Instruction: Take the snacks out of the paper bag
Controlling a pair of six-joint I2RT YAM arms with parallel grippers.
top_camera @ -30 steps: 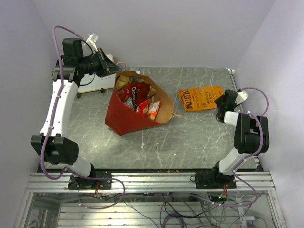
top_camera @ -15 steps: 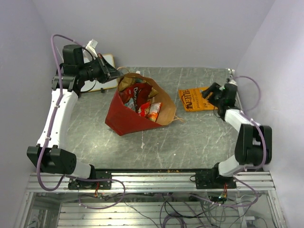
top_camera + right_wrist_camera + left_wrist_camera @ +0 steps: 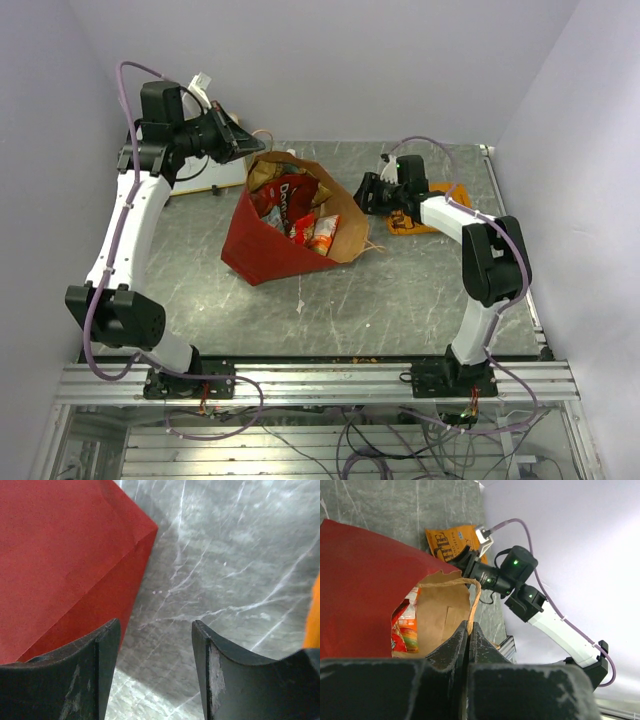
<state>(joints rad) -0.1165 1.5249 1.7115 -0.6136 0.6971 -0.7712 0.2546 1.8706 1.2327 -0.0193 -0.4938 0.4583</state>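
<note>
The red paper bag [image 3: 262,245] lies tilted on the table, its brown mouth open upward. Several snacks [image 3: 298,212] sit inside it, red and orange packets [image 3: 404,630]. One orange snack packet [image 3: 438,217] lies flat on the table to the bag's right, partly under my right arm. At the bag's far rim, my left gripper [image 3: 250,153] is shut on the bag's tan cord handle [image 3: 476,597]. My right gripper [image 3: 359,195] hovers open just right of the bag, nothing between its fingers [image 3: 102,650], with the bag's red wall [image 3: 65,555] at its left.
A white whiteboard [image 3: 198,178] lies at the back left behind my left arm. The table's right edge rail [image 3: 500,190] and the purple walls close in the space. Bare marbled table [image 3: 400,290] stretches in front of the bag.
My right arm swung left from the table's right edge, over the orange packet, to the bag's right side. My left arm stayed holding the handle, shifting only slightly.
</note>
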